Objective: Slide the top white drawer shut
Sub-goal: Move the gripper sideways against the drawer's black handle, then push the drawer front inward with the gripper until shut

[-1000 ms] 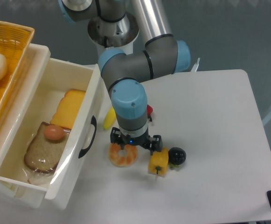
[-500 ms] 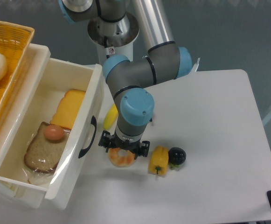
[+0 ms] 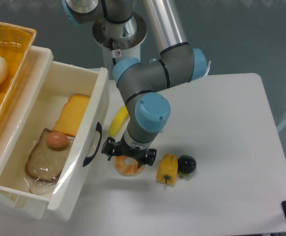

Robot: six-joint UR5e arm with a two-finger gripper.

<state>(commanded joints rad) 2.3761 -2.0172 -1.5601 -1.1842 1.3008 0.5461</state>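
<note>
Gripper [image 3: 128,153] has shifted left toward the top white drawer [image 3: 49,147], jaws look spread and empty; drawer sits pulled out, front panel and black handle [image 3: 93,144] just left of the gripper.

From my feed, the top white drawer [image 3: 49,142] stands pulled out, its front panel angled toward the table middle. My gripper [image 3: 128,153] hangs just beside the black handle [image 3: 93,144], with only a narrow gap between them. Crowding that gap are the orange shrimp toy [image 3: 127,166] directly under the gripper and the yellow banana [image 3: 118,121] near the panel's upper end. The yellow pepper [image 3: 167,168] and black ball [image 3: 186,163] sit further right. I see bare tabletop [image 3: 226,147] to the right and below.
</note>
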